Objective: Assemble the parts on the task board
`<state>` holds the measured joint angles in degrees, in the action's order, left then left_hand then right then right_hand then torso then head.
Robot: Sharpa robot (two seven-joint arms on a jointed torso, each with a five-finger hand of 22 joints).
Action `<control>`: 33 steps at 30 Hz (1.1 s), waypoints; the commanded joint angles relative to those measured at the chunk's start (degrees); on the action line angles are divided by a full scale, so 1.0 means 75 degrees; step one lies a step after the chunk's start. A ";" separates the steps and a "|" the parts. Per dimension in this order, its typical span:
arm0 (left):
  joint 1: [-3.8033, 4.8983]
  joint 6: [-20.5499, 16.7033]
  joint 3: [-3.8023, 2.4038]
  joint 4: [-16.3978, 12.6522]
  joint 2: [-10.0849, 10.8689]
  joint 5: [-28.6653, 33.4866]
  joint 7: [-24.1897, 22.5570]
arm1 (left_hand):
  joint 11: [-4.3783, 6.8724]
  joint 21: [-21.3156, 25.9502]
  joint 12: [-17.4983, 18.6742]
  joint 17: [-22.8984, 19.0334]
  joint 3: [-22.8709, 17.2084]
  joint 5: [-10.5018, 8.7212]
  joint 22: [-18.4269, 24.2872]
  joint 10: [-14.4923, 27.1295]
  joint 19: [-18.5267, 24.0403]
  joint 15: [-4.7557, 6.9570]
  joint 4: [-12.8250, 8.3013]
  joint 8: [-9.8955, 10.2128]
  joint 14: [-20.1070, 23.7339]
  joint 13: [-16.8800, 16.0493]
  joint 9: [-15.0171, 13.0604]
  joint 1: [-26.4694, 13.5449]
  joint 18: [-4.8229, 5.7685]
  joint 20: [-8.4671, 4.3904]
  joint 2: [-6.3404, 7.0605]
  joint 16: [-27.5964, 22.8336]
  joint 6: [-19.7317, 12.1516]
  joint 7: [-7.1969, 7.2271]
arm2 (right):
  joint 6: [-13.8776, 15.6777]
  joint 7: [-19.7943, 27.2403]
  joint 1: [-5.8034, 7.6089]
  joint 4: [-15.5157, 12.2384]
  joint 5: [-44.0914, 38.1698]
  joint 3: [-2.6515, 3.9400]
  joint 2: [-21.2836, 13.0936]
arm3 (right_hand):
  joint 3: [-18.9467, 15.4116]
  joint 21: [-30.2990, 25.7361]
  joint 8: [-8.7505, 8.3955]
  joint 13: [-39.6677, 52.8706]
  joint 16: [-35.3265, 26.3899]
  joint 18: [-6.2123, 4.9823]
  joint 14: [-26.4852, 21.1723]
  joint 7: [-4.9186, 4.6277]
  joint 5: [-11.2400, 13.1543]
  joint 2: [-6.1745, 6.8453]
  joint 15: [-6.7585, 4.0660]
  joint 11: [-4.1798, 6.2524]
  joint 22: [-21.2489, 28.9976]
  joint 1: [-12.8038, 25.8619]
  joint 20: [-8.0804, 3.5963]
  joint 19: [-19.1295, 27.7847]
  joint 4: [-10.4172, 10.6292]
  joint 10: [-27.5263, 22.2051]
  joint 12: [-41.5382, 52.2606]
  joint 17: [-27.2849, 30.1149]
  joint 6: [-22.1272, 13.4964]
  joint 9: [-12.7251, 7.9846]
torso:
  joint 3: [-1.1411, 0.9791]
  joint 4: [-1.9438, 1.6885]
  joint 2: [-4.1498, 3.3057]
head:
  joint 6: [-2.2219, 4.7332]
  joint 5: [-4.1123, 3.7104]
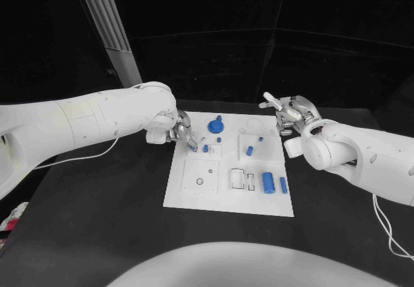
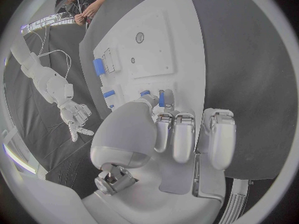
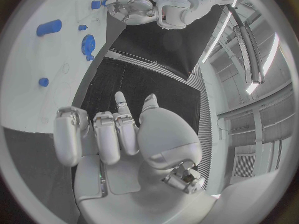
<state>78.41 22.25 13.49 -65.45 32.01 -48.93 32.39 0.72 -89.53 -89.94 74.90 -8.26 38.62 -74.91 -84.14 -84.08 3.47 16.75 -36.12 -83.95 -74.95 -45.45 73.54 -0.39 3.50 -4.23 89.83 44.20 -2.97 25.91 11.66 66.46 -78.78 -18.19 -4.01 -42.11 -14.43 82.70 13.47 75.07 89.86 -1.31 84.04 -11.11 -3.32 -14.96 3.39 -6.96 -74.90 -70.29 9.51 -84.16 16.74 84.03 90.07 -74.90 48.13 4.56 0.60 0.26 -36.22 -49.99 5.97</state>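
The white task board [image 1: 227, 194] [image 2: 156, 50] [image 3: 31, 59] lies mid-table. On it are a blue gear [image 1: 216, 125] [image 3: 87, 45], short blue pegs [image 1: 250, 150] [image 3: 43, 81] and two blue cylinders [image 1: 268, 181] [image 2: 98, 66] [image 3: 49, 27]. My left hand [image 1: 177, 131] [image 2: 181, 134] [image 3: 134, 10] sits at the board's left edge, fingers curled. Its thumb and a finger pinch a small blue peg [image 1: 205, 147] [image 2: 161, 98] just over the board. My right hand [image 1: 289, 113] [image 3: 118, 134] [image 2: 76, 115] hovers at the board's far right corner, fingers apart, holding nothing.
Rectangular slots [image 1: 241, 179] and a square plate with a round hole [image 1: 201, 176] occupy the board's near half. A thin cable [image 1: 86, 156] trails from the left arm over the black table [image 1: 103, 227]. Bare table surrounds the board.
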 commanded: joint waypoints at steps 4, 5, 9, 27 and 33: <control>-0.0001 0.0064 0.0000 0.0015 -0.0026 0.0011 -0.0024 | -0.0027 0.0040 -0.0008 0.2013 -0.0064 0.0047 -0.1961 -0.0781 -0.0682 0.0023 -0.0001 -0.0014 -0.0807 -0.2007 -0.0013 -0.0015 0.0014 -0.0043 -0.0047 0.0023 0.0022 -0.0014 | 0.0008 0.0044 0.0014 -0.0013 -0.0003 0.0004 -0.0007 | -0.0043 -0.0044 0.0014 0.1990 0.0018 -0.0102 0.0795 0.0035 -0.0045 -0.0024 -0.0035 0.0040 -0.1555 -0.0061 -0.0030 -0.0101 -0.0017 0.0796 -0.0010 -0.2013 -0.0027 -0.0007 | 0.0003 0.0003 -0.0005 | -0.0002 -0.0011; -0.0002 0.0070 0.0000 0.0020 -0.0030 0.0011 -0.0029 | -0.0027 0.0040 -0.0008 0.2013 -0.0064 0.0047 -0.1961 -0.0781 -0.0682 0.0023 -0.0001 -0.0014 -0.0807 -0.2007 -0.0013 -0.0015 0.0014 -0.0043 -0.0047 0.0023 0.0022 -0.0014 | 0.0010 0.0046 0.0014 -0.0013 -0.0003 0.0004 -0.0007 | -0.0043 -0.0044 0.0014 0.1990 0.0018 -0.0102 0.0795 0.0035 -0.0045 -0.0024 -0.0035 0.0040 -0.1555 -0.0061 -0.0030 -0.0101 -0.0017 0.0796 -0.0010 -0.2013 -0.0027 -0.0007 | 0.0003 0.0003 -0.0004 | -0.0002 -0.0018; -0.0014 0.0067 0.0000 0.0051 -0.0059 0.0011 -0.0043 | -0.0028 0.0062 -0.0008 0.2013 -0.0070 0.0050 -0.1951 -0.0781 -0.0660 0.0022 -0.0002 -0.0012 -0.0807 -0.2007 -0.0014 -0.0016 0.0006 -0.0043 -0.0050 0.0023 0.0018 -0.0015 | 0.0008 0.0045 0.0014 -0.0013 -0.0003 0.0004 -0.0004 | -0.0043 -0.0044 0.0014 0.1990 0.0018 -0.0102 0.0795 0.0035 -0.0045 -0.0024 -0.0035 0.0040 -0.1555 -0.0061 -0.0030 -0.0101 -0.0017 0.0796 -0.0010 -0.2013 -0.0027 -0.0007 | 0.0006 0.0001 -0.0005 | -0.0002 -0.0030; -0.0042 0.0112 0.0000 0.0146 -0.0131 0.0011 -0.0050 | -0.0031 0.0087 -0.0008 0.2013 -0.0077 0.0050 -0.1939 -0.0781 -0.0634 0.0021 -0.0002 -0.0009 -0.0807 -0.2007 -0.0015 -0.0020 -0.0003 -0.0042 -0.0050 0.0023 0.0008 -0.0019 | 0.0000 0.0045 0.0014 -0.0018 -0.0003 0.0004 0.0003 | -0.0043 -0.0044 0.0014 0.1990 0.0018 -0.0102 0.0795 0.0035 -0.0045 -0.0024 -0.0035 0.0040 -0.1555 -0.0061 -0.0030 -0.0101 -0.0017 0.0796 -0.0010 -0.2013 -0.0027 -0.0007 | 0.0001 0.0000 -0.0001 | -0.0002 -0.0053; -0.0046 0.0130 0.0000 0.0173 -0.0131 0.0011 -0.0025 | -0.0033 0.0101 -0.0008 0.2013 -0.0080 0.0049 -0.1932 -0.0781 -0.0619 0.0020 0.0000 -0.0006 -0.0807 -0.2007 -0.0015 -0.0025 -0.0008 -0.0041 -0.0051 0.0023 0.0003 -0.0022 | 0.0001 0.0040 0.0014 -0.0022 -0.0003 0.0004 -0.0001 | -0.0043 -0.0044 0.0014 0.1990 0.0018 -0.0102 0.0795 0.0035 -0.0045 -0.0024 -0.0035 0.0040 -0.1555 -0.0061 -0.0030 -0.0101 -0.0017 0.0796 -0.0010 -0.2013 -0.0027 -0.0007 | 0.0000 -0.0003 -0.0004 | -0.0002 -0.0072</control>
<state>78.03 22.39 13.48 -64.28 31.06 -48.88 32.28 0.72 -89.11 -89.94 74.90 -8.58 38.61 -74.91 -84.14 -84.08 3.47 16.75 -35.91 -83.95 -74.95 -45.47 73.54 -0.38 3.50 -4.23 89.83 44.10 -3.07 25.90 11.65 66.46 -78.83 -18.19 -4.01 -42.09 -14.43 82.70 13.47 75.07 89.86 -1.31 84.04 -11.11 -3.32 -15.09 3.39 -6.96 -74.90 -70.42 9.51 -84.16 16.74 84.03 90.08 -74.94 48.13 4.57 0.60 0.26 -36.24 -49.99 5.50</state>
